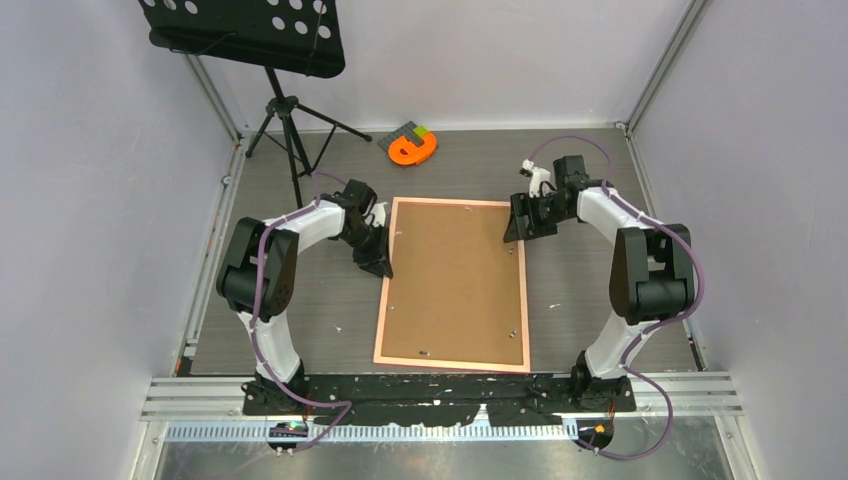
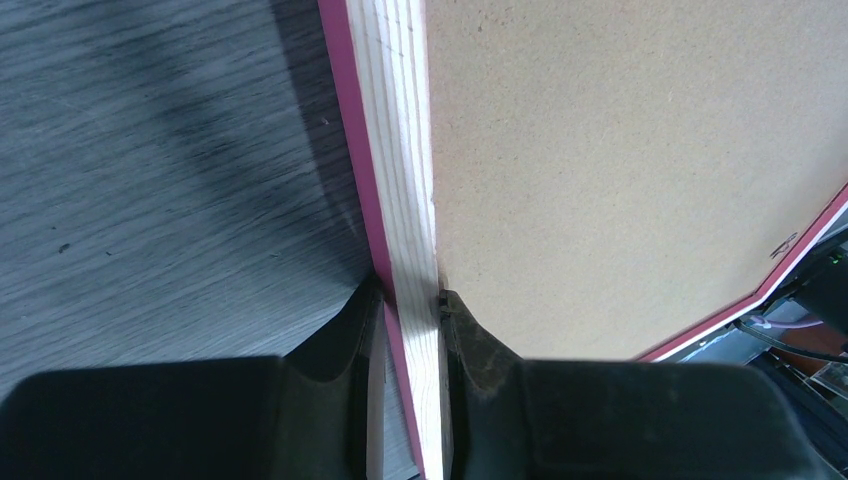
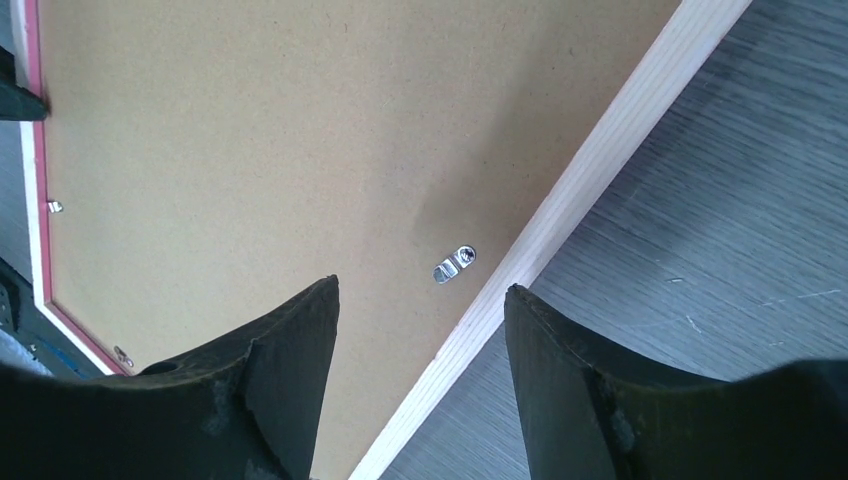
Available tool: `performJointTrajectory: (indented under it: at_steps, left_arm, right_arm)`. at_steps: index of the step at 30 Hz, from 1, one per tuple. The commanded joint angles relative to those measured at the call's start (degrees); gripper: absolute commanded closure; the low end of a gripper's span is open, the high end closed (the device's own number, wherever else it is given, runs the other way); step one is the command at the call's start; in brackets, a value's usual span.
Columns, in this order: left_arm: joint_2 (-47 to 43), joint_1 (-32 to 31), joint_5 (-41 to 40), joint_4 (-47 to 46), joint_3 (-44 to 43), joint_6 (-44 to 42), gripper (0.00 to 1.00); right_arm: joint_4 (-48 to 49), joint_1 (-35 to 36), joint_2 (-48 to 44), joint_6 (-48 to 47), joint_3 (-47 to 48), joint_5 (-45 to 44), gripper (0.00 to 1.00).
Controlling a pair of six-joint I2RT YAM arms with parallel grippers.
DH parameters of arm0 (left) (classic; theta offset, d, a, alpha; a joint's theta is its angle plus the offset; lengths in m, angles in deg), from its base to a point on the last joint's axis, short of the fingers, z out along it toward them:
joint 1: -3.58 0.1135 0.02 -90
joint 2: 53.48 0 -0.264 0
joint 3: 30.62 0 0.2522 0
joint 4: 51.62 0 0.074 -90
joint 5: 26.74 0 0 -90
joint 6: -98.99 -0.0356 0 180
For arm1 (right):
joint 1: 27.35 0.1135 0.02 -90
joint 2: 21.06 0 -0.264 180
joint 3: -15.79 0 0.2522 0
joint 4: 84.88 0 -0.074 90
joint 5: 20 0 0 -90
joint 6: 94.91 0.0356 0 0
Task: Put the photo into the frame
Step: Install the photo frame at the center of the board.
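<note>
Photo cannot be seen in any view; whether it lies beneath the brown backing board (image 1: 455, 280) is impossible to tell. The frame (image 1: 450, 366) lies face down mid-tabletop (image 1: 565, 300), with bare surface open along both long sides. The left tool (image 2: 412, 300) is nearly closed, pinching the frame's left rail near its middle. The right tool (image 3: 420, 290) stands spread, its fingers straddling the right rail and gripping nothing.

left gripper (image 2: 410, 300): fingers pinch the frame's pale wooden rail
frame (image 2: 400, 150): pink outer edge, back side up
backing board (image 2: 620, 150): brown, inside the frame
table (image 2: 150, 150): grey wood grain
</note>
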Motion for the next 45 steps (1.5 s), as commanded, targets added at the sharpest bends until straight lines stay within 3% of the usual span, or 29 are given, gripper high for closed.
performJointTrajectory:
  at_steps: [1,10,35,45]
  left_arm:
    - [0.52,0.57,-3.57,-1.17,1.32,-1.91,1.0]
    - [0.69,0.56,-3.27,-1.42,1.26,-1.91,1.0]
    - [1.01,0.56,-3.18,-1.5,1.05,-1.91,1.0]
    - [1.23,0.56,-3.1,-1.45,0.92,-1.91,1.0]
  right_arm:
    - [2.81,1.93,1.14,1.89,0.85,-5.01,0.33]
    - [4.76,3.72,0.09,2.55,-1.96,-13.07,0.34]
    - [5.44,5.62,2.15,3.06,-2.94,-15.81,0.39]
    - [5.58,6.62,2.31,2.97,-3.07,-18.34,0.46]
